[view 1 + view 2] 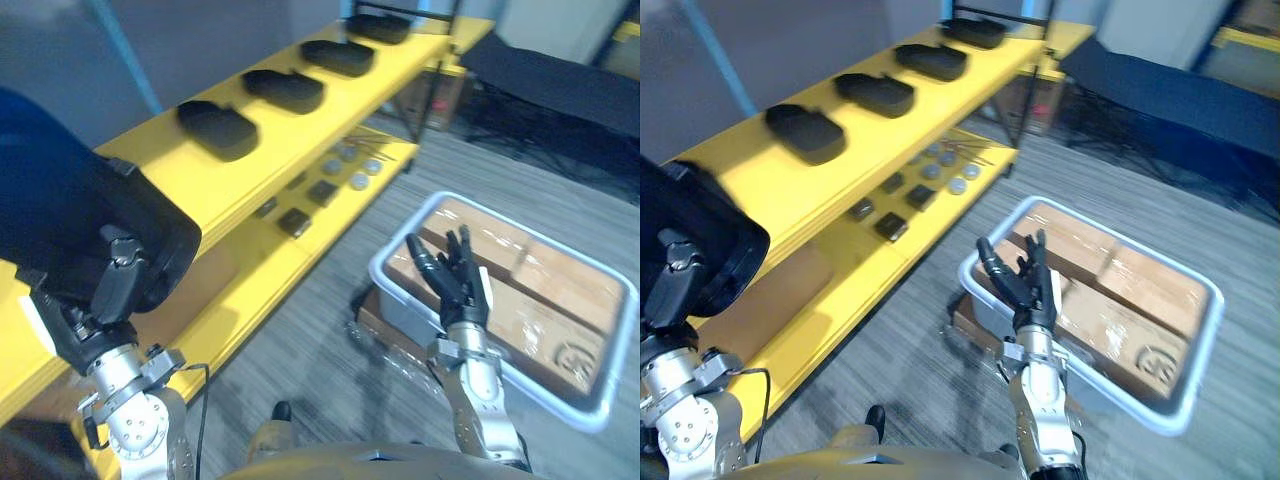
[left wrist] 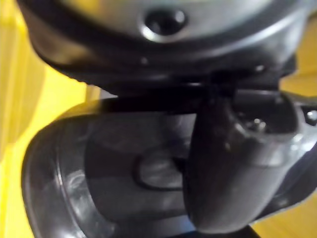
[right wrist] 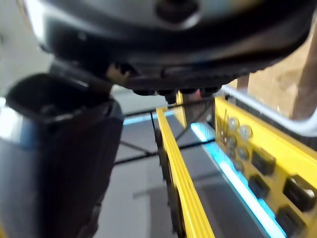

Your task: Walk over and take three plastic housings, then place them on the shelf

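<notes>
l hand (image 1: pixel 112 285) wrapped on black housing (image 1: pixel 80 215), at near end of yellow shelf (image 1: pixel 300 135); row of housings (image 1: pixel 217 128) sits on top board. to do well: set it flat on bare board, in line w/ row, off the edge. r hand (image 1: pixel 455 275) fingers straight, empty, above tub (image 1: pixel 540 242) holding cardboard boxes (image 1: pixel 560 290).

Four housings (image 1: pixel 218 130) line the shelf (image 1: pixel 290 142) (bin (image 1: pixel 397 303) rightward).

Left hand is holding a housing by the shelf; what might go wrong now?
Released short, the housing in the left hand may miss the near edge of the yellow shelf and fall. Pushed too far, it could knock the nearest shelved housing. The open right hand hangs over the bin; stepping may snag its rim.
</notes>
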Controlling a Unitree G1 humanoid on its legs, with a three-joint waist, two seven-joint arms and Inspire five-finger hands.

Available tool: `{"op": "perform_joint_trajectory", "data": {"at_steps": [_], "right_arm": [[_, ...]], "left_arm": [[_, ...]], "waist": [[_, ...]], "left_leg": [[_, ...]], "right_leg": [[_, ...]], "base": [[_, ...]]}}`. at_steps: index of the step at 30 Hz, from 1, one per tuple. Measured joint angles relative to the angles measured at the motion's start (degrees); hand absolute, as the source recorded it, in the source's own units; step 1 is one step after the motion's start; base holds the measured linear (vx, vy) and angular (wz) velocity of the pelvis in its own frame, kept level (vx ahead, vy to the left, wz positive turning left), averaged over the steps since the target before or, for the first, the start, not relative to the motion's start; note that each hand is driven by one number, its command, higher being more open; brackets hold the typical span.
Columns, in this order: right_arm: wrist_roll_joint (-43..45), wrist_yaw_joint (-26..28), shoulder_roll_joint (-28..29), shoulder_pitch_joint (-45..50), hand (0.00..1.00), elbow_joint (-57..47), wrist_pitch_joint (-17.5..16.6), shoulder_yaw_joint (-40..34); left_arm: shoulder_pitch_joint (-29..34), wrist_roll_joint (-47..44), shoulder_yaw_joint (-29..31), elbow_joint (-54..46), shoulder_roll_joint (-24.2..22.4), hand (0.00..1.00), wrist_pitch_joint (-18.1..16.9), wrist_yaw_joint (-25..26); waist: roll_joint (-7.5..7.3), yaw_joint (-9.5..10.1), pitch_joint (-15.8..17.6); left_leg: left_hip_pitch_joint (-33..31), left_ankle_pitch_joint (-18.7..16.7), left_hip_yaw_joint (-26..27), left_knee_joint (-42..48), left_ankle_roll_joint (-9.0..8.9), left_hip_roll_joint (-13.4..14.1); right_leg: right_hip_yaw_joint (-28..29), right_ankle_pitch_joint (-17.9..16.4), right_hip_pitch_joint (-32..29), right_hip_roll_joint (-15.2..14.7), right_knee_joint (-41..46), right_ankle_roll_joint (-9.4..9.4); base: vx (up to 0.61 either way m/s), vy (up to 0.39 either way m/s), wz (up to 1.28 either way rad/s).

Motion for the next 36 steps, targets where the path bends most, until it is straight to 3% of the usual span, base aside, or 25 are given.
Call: {"op": "perform_joint_trajectory", "data": {"at_steps": [1, 2, 4, 5, 9, 11, 16, 17, 18, 19, 20, 21, 22, 23, 24, 26, 28, 30, 32, 36], "right_arm": [[-1.75, -1.03, 0.40, -0.32, 1.00, -0.01, -0.02, 0.21], [-3.32, -3.04, 0.57, -0.67, 1.00, -0.03, -0.02, 0.43], [-4.11, -5.55, -0.01, -0.92, 1.00, 0.28, -0.01, 0.01], [-4.09, -6.43, -0.06, -1.33, 1.00, 0.58, -0.02, -0.27], [-4.03, -5.99, 0.33, -1.50, 1.00, 0.62, -0.46, -0.77], [-3.90, -4.50, 0.38, -1.57, 1.00, 0.62, -0.62, -0.69], [-3.53, -4.76, 1.96, -1.80, 1.00, 0.78, -0.73, -0.32], [-3.54, -5.15, 2.56, -1.99, 1.00, 0.78, -0.92, -0.25], [-3.52, -5.31, 2.74, -2.01, 1.00, 0.80, -1.21, -0.25], [-3.44, -5.12, 2.68, -1.95, 1.00, 0.77, -1.96, -0.31], [-3.43, -4.80, 2.20, -1.72, 1.00, 0.60, -2.35, -0.37], [-3.44, -4.19, 1.39, -1.56, 1.00, 0.50, -2.65, -1.25], [-3.45, -3.84, 1.64, -1.50, 1.00, 0.34, -2.71, -1.75], [-3.58, -3.21, 1.99, -1.54, 1.00, -0.38, -3.05, -2.08], [-4.13, -2.12, 1.95, -2.20, 1.00, -1.04, -3.95, -2.26], [-4.19, -1.08, 1.61, -3.84, 1.00, -1.10, -5.44, -3.13], [-4.19, -1.23, 1.48, -4.46, 1.00, -2.74, -5.81, -4.58], [-4.19, -2.04, 1.39, -4.49, 1.00, -5.07, -7.42, -6.72], [-4.16, -2.71, 0.04, -4.81, 1.00, -5.66, -8.98, -8.42], [-4.20, -2.66, -0.40, -4.80, 1.00, -10.07, -11.04, -8.25]], "left_arm": [[0.86, -1.46, 0.42, -0.04, -0.29, 0.00, -0.03, -1.14], [1.95, -3.47, 1.06, -0.06, -0.90, 0.00, -0.14, -3.35], [3.77, -6.61, 1.03, -0.06, -1.52, 0.00, -1.01, -6.77], [5.68, -8.53, 1.27, -0.06, -2.27, 0.00, -2.87, -8.46], [6.67, -9.88, 1.92, -1.11, -3.88, 0.00, -6.41, -9.69], [6.28, -8.95, 1.22, -3.96, -3.79, 0.00, -7.83, -11.04], [2.11, -0.86, 0.35, -5.90, -0.79, 0.00, -9.95, -14.59], [0.66, -0.02, 0.22, -5.96, 0.69, 0.00, -9.98, -14.80], [0.29, 0.43, 0.24, -5.96, 1.17, 0.00, -9.99, -14.78], [0.14, 1.80, 0.31, -6.32, 1.97, 0.00, -9.99, -14.63], [0.29, 2.56, 0.29, -6.73, 2.40, 0.00, -10.02, -14.51], [-0.79, 4.57, -0.09, -6.66, 3.20, 0.00, -10.35, -14.00], [-1.60, 4.74, -0.58, -6.66, 3.92, 0.00, -10.39, -13.65], [-3.32, 5.14, -0.77, -6.67, 5.34, 0.00, -10.43, -12.60], [-5.07, 5.60, -0.61, -6.30, 6.14, 0.00, -10.45, -11.22], [-7.59, 5.43, -0.67, -3.37, 5.74, 0.00, -10.40, -9.06], [-8.42, 5.45, -1.20, -1.26, 6.02, 0.00, -10.39, -8.21], [-8.37, 5.49, -2.52, -1.11, 6.10, 0.00, -10.40, -8.10], [-7.22, 5.69, -5.35, -0.57, 5.32, 0.00, -10.14, -7.54], [-7.64, 5.90, -7.74, -0.77, 5.32, 0.00, -10.11, -6.46]], "waist": [[0.01, 0.58, 0.01], [0.12, 0.29, 0.08], [0.36, 0.51, 0.35], [0.39, 1.11, 0.37], [-0.03, 2.20, 0.67], [-0.56, 2.09, 1.71], [-1.48, 1.46, 3.24], [-2.84, 1.71, 3.83], [-3.14, 1.77, 3.93], [-3.39, 0.90, 4.05], [-3.38, 0.01, 3.94], [-2.41, -1.48, 3.31], [-2.45, -2.28, 3.23], [-2.89, -3.10, 3.19], [-4.09, -2.85, 3.30], [-4.19, -2.71, 3.35], [-4.13, -3.17, 3.23], [-6.22, -4.13, 2.97], [-4.17, -3.63, 2.66], [-3.16, -4.06, 2.24]], "left_leg": [[-0.92, 0.58, 0.04, -0.02, 0.57, -0.17], [-2.32, 0.96, 3.98, 0.15, 2.32, 0.78], [-2.62, 3.43, 10.20, -0.12, 3.16, 2.26], [-2.57, 4.26, 10.62, -0.50, 2.20, 2.03], [-2.15, 4.35, 12.23, -0.95, 2.44, 0.99], [-2.32, 3.15, 13.81, 0.97, 2.88, 0.94], [-6.64, -4.11, 13.50, 13.41, 3.97, 0.18], [-6.94, -6.12, 13.46, 15.77, 4.46, -1.38], [-7.11, -7.01, 13.42, 16.70, 5.37, -2.09], [-7.90, -9.93, 13.84, 20.67, 8.89, -3.53], [-8.20, -11.49, 13.89, 22.46, 10.20, -4.64], [-7.95, -12.58, 10.66, 22.60, 8.91, -5.89], [-7.68, -12.23, 9.13, 21.18, 8.95, -6.09], [-6.87, -10.22, 6.31, 17.54, 9.59, -6.11], [-4.92, -8.18, 5.28, 13.50, 9.39, -6.51], [-1.78, -7.10, 3.98, 10.64, 9.31, -6.89], [-0.42, -7.27, 2.19, 9.98, 9.24, -8.03], [-0.52, -8.11, -0.32, 10.50, 8.87, -10.95], [-0.73, -10.04, -1.94, 12.52, 8.17, -10.50], [-2.46, -10.91, -3.85, 13.91, 7.13, -9.63]], "right_leg": [[-2.40, -0.28, 0.97, 0.01, 0.02, 0.21], [-6.16, -1.18, 2.59, 0.03, 0.54, 0.75], [-10.61, -2.81, 4.06, -0.74, 2.91, 1.54], [-11.51, -3.89, 4.34, -1.57, 4.43, 1.96], [-9.72, -5.40, 2.58, -4.34, 7.79, 2.14], [-7.54, -6.85, 0.93, -6.22, 10.77, 2.65], [-6.93, -9.95, 0.86, -10.33, 16.56, 4.23], [-7.03, -11.12, 1.14, -12.39, 18.27, 3.20], [-5.92, -12.06, 1.12, -12.79, 18.88, 1.20], [1.03, -15.21, 0.09, -12.09, 21.44, -5.93], [5.16, -15.13, -0.42, -11.91, 23.45, -9.45], [14.97, -9.47, -4.58, -12.67, 32.94, -8.63], [17.34, -10.12, -6.06, -11.87, 35.34, -7.16], [19.05, -14.08, -8.38, -8.43, 35.63, -4.35], [19.48, -17.15, -10.38, -5.45, 33.62, -4.84], [20.90, -18.37, -11.37, -0.41, 28.43, -5.55], [24.63, -18.04, -12.72, 2.67, 24.17, -5.68], [27.74, -12.56, -14.05, 2.85, 21.21, -5.32], [27.82, -12.93, -11.61, 3.87, 19.43, -4.56], [25.54, -13.00, -10.42, 5.02, 17.31, -4.72]], "base": [[-0.05, -0.017, 1.42], [-0.04, 0.002, 1.54], [-0.01, 0.078, 1.46], [0.00, 0.120, 0.85], [-0.01, 0.119, -0.08], [-0.03, 0.070, -0.37], [-0.02, 0.084, -0.01], [0.03, 0.111, 0.22], [0.07, 0.206, 0.40], [0.07, 0.148, 0.51], [0.10, 0.287, 1.01], [0.07, 0.212, 1.09], [0.16, 0.230, 1.36], [0.21, 0.077, 1.03], [0.24, 0.040, 0.80], [0.20, 0.025, 0.44], [0.17, 0.005, 0.66], [0.16, -0.051, 0.84], [0.15, -0.058, 0.35], [0.08, -0.066, 0.25]]}}
